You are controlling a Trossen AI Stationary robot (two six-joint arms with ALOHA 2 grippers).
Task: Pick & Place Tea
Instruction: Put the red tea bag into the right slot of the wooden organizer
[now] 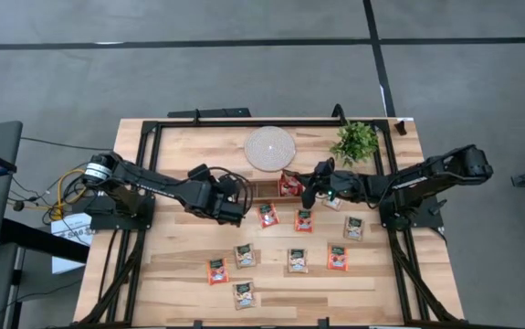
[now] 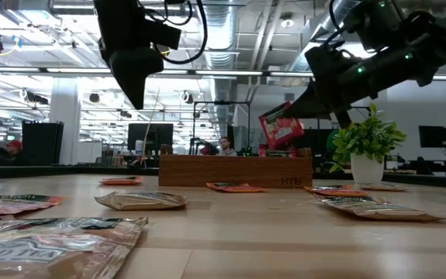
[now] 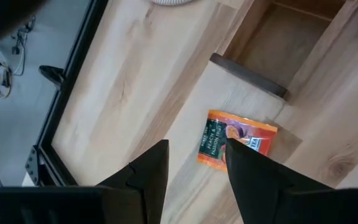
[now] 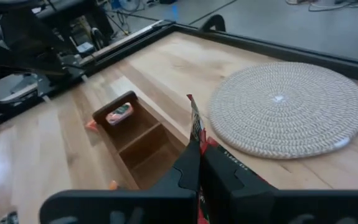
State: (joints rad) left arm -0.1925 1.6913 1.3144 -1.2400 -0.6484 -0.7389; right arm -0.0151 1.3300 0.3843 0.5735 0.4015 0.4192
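**Red sachet held over the tray**

Our right gripper (image 1: pixel 309 194) pinches a red tea sachet (image 2: pixel 281 125) edge-up above the wooden tray (image 2: pixel 235 170), ready to drop it in. Our left gripper (image 1: pixel 237 208), fingers spread, hovers over another sachet (image 3: pixel 235 141) on the bench (image 1: pixel 180 274).

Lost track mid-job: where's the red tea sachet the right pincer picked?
The red tea sachet hangs pinched in the right pincer, above the wooden tray, beside the woven mat.

a robotics lab in an open-plan office: behind the pale wooden table (image 2: pixel 285 232) run exposed silver ceiling ducts (image 2: pixel 230 31), strip lights and dark monitors on desks (image 2: pixel 149 139), with a seated person (image 2: pixel 224 146) beyond it.
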